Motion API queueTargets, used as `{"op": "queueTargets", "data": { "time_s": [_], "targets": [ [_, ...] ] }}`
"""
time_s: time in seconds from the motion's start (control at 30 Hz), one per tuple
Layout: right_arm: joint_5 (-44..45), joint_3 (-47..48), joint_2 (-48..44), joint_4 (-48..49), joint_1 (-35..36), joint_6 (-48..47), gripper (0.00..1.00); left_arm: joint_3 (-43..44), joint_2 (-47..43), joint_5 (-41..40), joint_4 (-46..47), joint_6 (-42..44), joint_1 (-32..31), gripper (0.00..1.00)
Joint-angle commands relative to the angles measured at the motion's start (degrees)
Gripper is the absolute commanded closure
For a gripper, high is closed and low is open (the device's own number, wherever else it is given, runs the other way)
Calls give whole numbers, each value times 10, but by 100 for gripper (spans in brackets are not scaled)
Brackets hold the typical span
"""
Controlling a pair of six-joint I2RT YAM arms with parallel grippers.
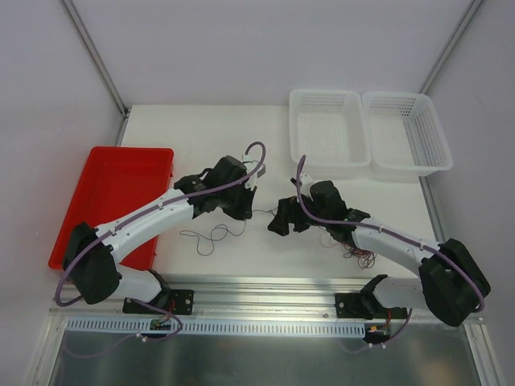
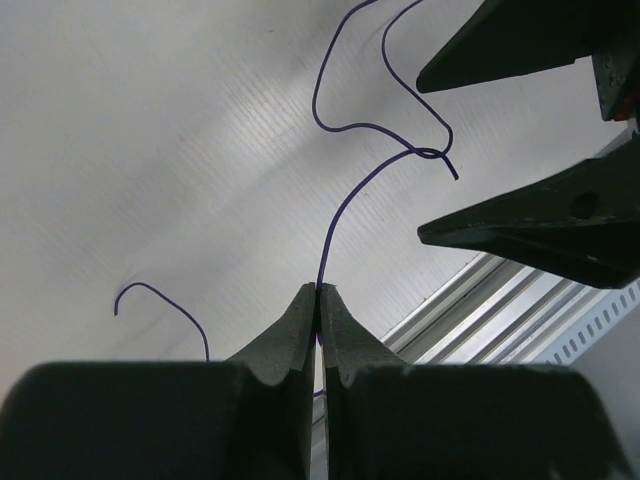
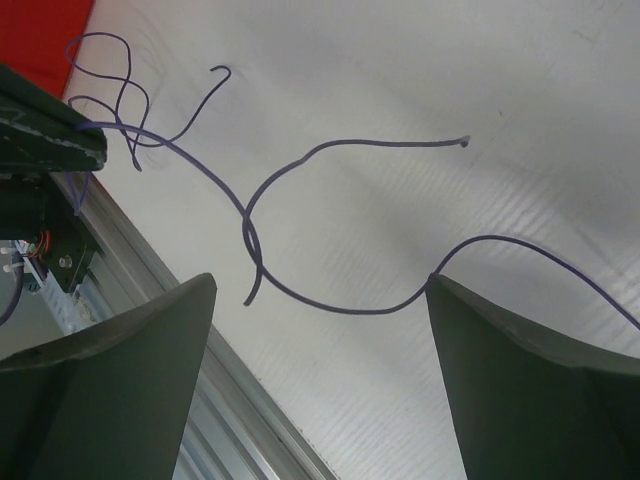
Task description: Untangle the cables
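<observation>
My left gripper is shut on a thin purple cable, which rises from the fingertips to a twist where two purple strands cross. My right gripper is open, with another purple cable sagging between its fingers and touching the right fingertip. The twist shows there too. In the top view the left gripper and the right gripper face each other mid-table with a slack strand between them. Loose dark loops lie below the left gripper. A reddish-dark bunch lies by the right arm.
A red tray stands at the left. Two white mesh baskets stand at the back right. An aluminium rail runs along the table's near edge, close below both grippers.
</observation>
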Motion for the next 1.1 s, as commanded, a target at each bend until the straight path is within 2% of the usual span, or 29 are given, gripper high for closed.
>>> {"op": "queueTargets", "data": {
  "time_s": [0.0, 0.13, 0.17, 0.2, 0.23, 0.3, 0.33, 0.4, 0.43, 0.47, 0.63, 0.73, 0.9, 1.0, 1.07],
  "targets": [
    [-5, 27, 16, 40, 6, -23, 10, 6, -23, 1, -21, -15, -9, 100],
    [-8, 33, 26, 33, 8, -32, 23, 2, -29, -17, -31, -17, -9, 100],
    [-7, 32, 25, 33, 8, -33, 35, 0, -30, -30, -35, -19, -9, 100],
    [-7, 31, 24, 34, 8, -34, 39, 0, -30, -34, -39, -24, -9, 100],
    [-5, 28, 20, 34, 9, -35, 49, 0, -30, -35, -42, -26, -9, 100],
    [-3, 27, 14, 22, 8, -39, 58, 2, -30, -38, -44, -32, -9, 100],
    [-4, 28, 7, 14, 9, -41, 68, 2, -29, -42, -44, -32, -9, 100],
    [-2, 28, -6, -8, 9, -47, 81, 3, -27, -66, -49, -33, -9, 100],
    [1, 28, -24, -17, 8, -49, 95, 3, -23, -76, -51, -34, -9, 100],
    [9, 32, -33, -27, 8, -51, 99, 3, -21, -82, -54, -39, -9, 100],
    [40, 72, -92, -151, 7, -81, 99, 2, 12, -159, -81, -54, -8, 100],
    [91, 97, -136, -219, 2, -86, 99, 3, 29, -184, -98, -66, -8, 100],
    [235, 119, -174, -320, -41, -74, 99, -1, 11, -216, -106, -108, -8, 100],
    [273, 98, -175, -343, -81, -29, 95, -10, -12, -253, -110, -141, -7, 100],
    [275, 76, -166, -346, -99, 2, 80, -23, -25, -267, -114, -168, -4, 100]
  ]
}}
